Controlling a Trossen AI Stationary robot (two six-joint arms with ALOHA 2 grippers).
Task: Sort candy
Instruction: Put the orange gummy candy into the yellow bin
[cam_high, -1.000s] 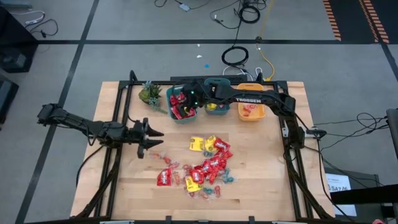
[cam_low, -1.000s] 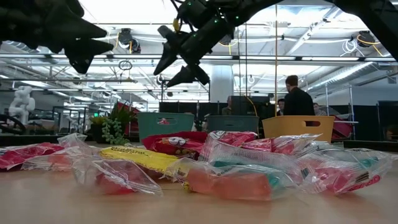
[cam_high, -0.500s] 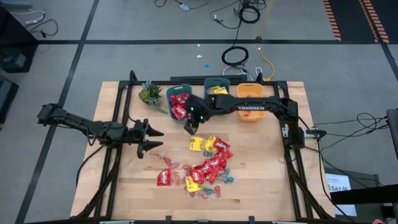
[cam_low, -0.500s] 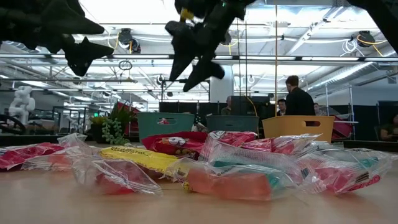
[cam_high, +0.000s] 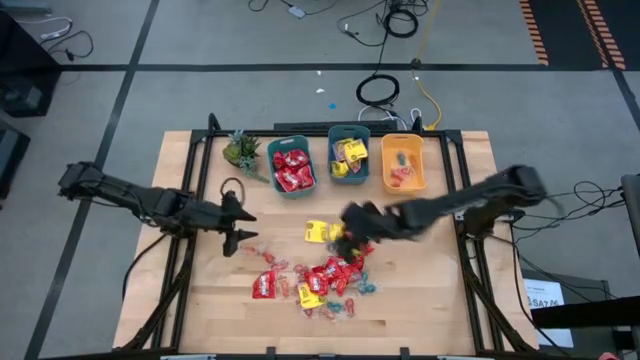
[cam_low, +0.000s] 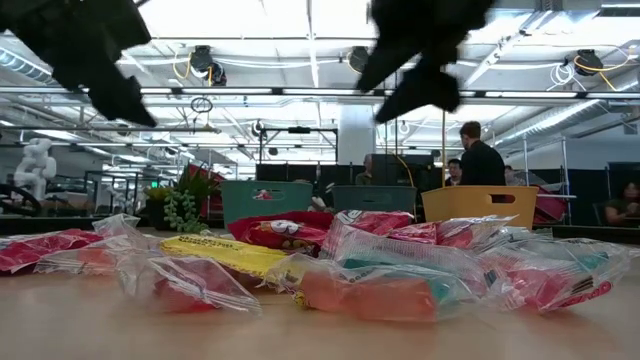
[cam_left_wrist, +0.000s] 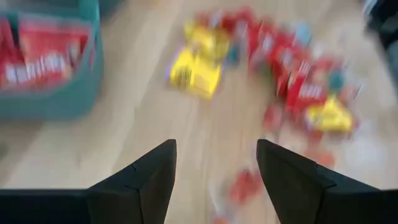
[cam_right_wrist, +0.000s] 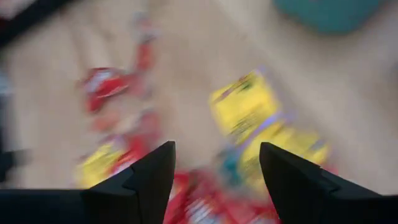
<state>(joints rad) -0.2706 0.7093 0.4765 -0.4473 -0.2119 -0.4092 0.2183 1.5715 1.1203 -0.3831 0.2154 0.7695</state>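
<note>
Overhead, the loose candy pile (cam_high: 325, 265) lies mid-table, with the right gripper (cam_high: 347, 222) over its upper edge beside a yellow packet (cam_high: 316, 232). The left gripper (cam_high: 240, 225) hangs just left of the pile, fingers spread, empty. Three bins (red packets in the teal bin (cam_high: 291, 166)) sit behind. At table level, candy (cam_low: 330, 260) fills the foreground under both grippers. Each wrist view shows parted, empty fingers (cam_left_wrist: 146, 180) (cam_right_wrist: 143, 180) above scattered sweets.
</note>
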